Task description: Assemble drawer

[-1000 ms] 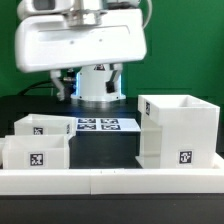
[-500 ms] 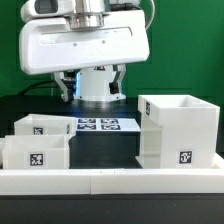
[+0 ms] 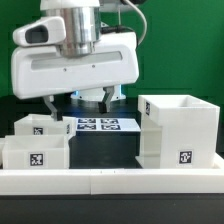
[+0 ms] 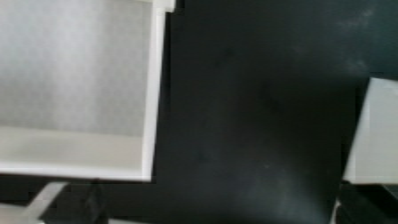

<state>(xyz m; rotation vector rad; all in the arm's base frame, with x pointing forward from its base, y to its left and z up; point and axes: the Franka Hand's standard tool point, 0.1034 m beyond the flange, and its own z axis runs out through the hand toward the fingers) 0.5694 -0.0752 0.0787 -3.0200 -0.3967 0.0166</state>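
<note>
The tall, white, open-topped casing (image 3: 178,130) stands at the exterior view's right; the front tray (image 3: 36,153), tagged like it, and the back tray (image 3: 42,126) sit at its left; the gripper (image 3: 80,102) hangs above, fingers spread, empty.

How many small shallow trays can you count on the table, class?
2. The front tray sits at the exterior view's left, and the rear tray stands just behind it. The arm blocks part of the table, so another could be hidden there.
</note>
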